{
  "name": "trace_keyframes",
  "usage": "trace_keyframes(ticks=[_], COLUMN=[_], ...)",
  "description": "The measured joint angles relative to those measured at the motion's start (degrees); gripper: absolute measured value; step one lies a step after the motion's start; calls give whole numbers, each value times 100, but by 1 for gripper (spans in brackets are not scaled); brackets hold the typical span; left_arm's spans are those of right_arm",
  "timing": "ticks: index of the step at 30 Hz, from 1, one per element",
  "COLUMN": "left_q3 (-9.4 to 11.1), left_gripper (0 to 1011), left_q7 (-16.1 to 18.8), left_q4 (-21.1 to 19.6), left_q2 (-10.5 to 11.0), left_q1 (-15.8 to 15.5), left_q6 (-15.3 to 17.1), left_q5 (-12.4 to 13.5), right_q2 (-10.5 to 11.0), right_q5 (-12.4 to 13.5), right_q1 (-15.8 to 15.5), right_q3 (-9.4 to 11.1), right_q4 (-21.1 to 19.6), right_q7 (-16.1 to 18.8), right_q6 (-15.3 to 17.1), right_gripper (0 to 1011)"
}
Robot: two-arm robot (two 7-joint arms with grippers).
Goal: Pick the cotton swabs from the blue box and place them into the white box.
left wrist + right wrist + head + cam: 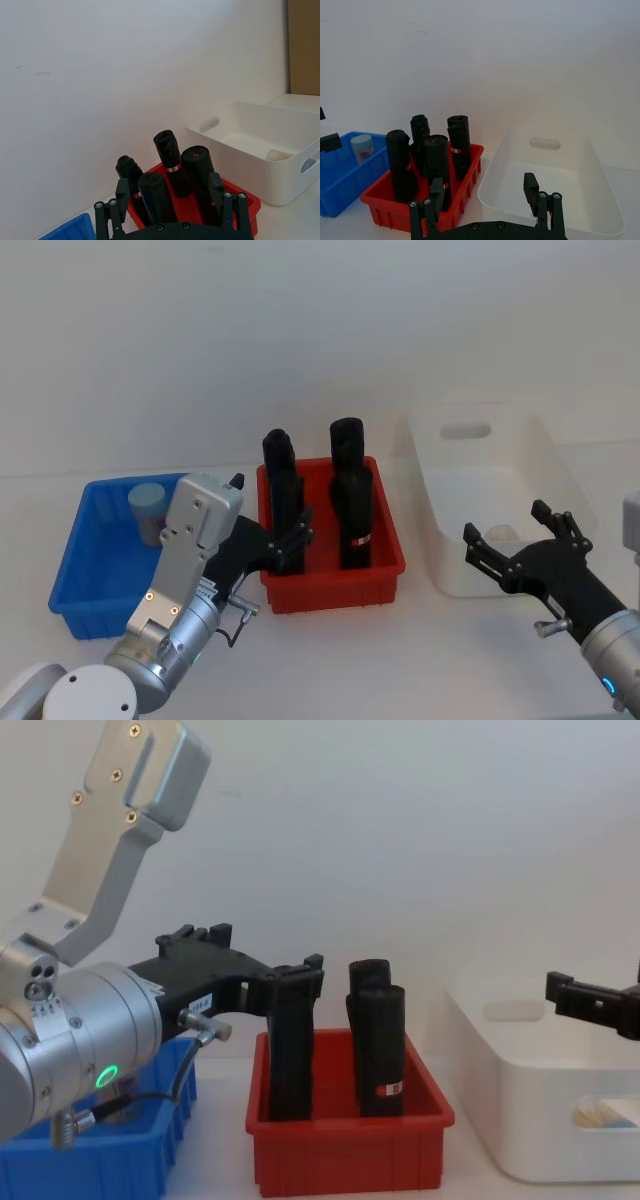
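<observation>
I am holding my left claw [169, 187] with its two fingers spread wide apart and nothing between them. In the head view it is sitting at lower centre-left, over the seam between the blue box [98, 618] and the red bin [330, 590], and it is pointing toward the tall black rolls [350, 490].

One tub of cotton swabs [150, 508] is standing upright in the upper-right part of the blue box, close to its far wall and well apart from my fingers. My right claw [506, 524] is hovering at lower right, just in front of the white box [560, 470], with its fingers also apart and empty. A pale round object [503, 534] is lying inside the white box. It may be another tub, but I cannot tell.

The step I am judging to be in hand is reaching into the white box with my right claw for the pale round object. To do it well, I am planning four things:

- **Hold still.** I am keeping the left claw where it is, so the fingers are not brushing the rolls.
- **Come down from above.** I am centring over the pale round object, one finger on each side of it.
- **Mind the near wall.** I am keeping the near finger off the white wall, since the gap there looks tight.
- **Grip low and lift high.** I am closing gently round the object, then rising clear of the white box.
</observation>
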Motion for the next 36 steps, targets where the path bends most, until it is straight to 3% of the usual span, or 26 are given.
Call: trace_keyframes(ticks=[9,14,26,30,36], left_q3=[0,0,0,0,0], left_gripper=[1004,1004,1004,1004,1004], left_q7=[0,0,0,0,0], left_q4=[0,0,0,0,0], left_q2=[0,0,0,0,0], left_q1=[0,0,0,0,0], left_q6=[0,0,0,0,0], left_q5=[0,0,0,0,0], right_q2=[-2,-34,-239,-402,-559], right_q5=[-6,-50,-237,-342,-434], right_q1=[39,198,802,1192,1558], right_q3=[11,32,5,-58,-120], right_q4=[79,339,1249,1797,2307], right_q7=[57,211,813,1194,1570], right_q6=[-20,-75,-237,-367,-515], right_gripper=[1002,1002,1002,1002,1002])
